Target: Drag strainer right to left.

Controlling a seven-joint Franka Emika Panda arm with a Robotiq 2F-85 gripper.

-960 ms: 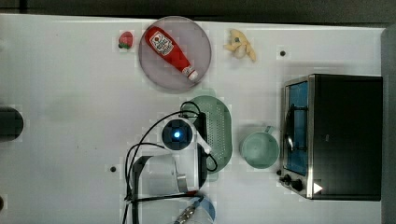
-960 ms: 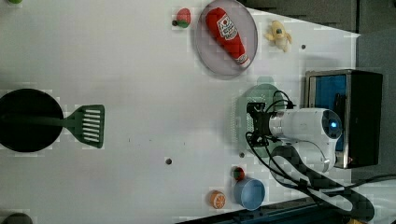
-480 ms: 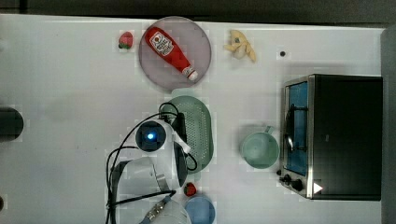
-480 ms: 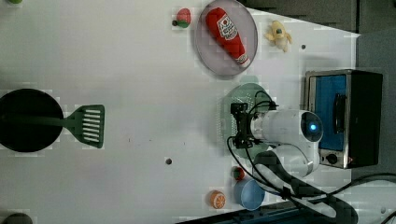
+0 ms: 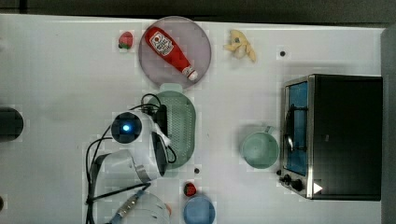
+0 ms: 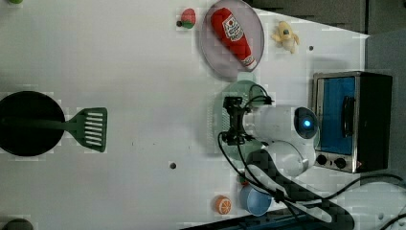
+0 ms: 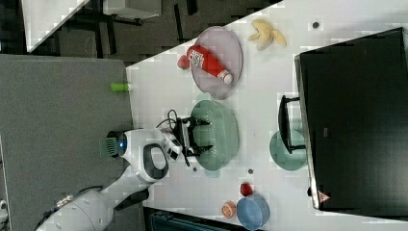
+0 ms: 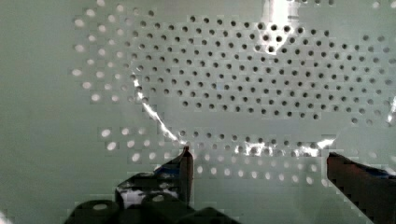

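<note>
The gripper (image 7: 195, 137) sits with fingers spread inside the strainer (image 5: 182, 126), which lies right under it, below the plate (image 5: 201, 39) and well clear of the cup (image 5: 259, 150), so the drag looks underway with table (image 5: 56, 84) left to cross.

The arm covers one long side of the strainer (image 5: 180, 123) in the top view, hiding that rim. In the wrist view one finger of the end effector (image 8: 259, 163) is cut off at the picture's edge. A dark round object (image 5: 9, 123) at the counter's edge is cropped in the top view.
</note>
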